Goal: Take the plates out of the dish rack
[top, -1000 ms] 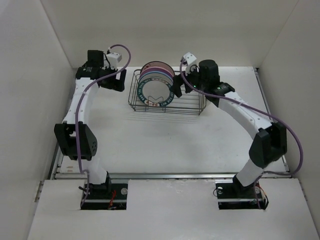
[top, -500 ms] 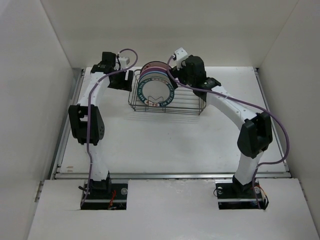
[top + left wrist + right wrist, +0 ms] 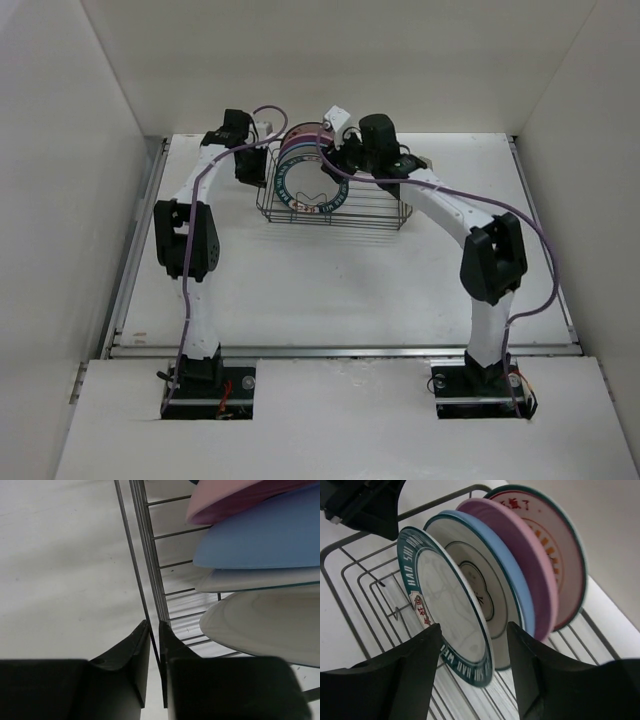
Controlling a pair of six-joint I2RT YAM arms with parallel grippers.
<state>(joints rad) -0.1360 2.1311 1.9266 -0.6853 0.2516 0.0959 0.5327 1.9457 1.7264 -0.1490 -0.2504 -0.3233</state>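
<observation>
The black wire dish rack [image 3: 375, 210] stands at the back of the table with several plates [image 3: 310, 180] upright in it. My left gripper [image 3: 252, 165] is at the rack's left end, shut on its rim wire [image 3: 150, 555]; the fingers [image 3: 142, 647] pinch the wire. My right gripper [image 3: 474, 635] reaches in from the right and is open. Its jaws straddle the upper right edge of the front plate with the teal lettered rim [image 3: 445, 610]. Behind that stand a white flower-outline plate [image 3: 480, 590], a blue plate [image 3: 520, 600], a pink plate [image 3: 530, 575] and an orange-patterned plate [image 3: 560, 545].
White walls close the table at the back and both sides. The rack's right half [image 3: 385, 200] holds no plates. Bare white tabletop [image 3: 330, 290] lies in front of the rack, between the two arms.
Both arms swung inward to the rack. The left gripper closed on the rack's left rim wire. The right gripper came over the plates and narrowed around the front plate's edge.
</observation>
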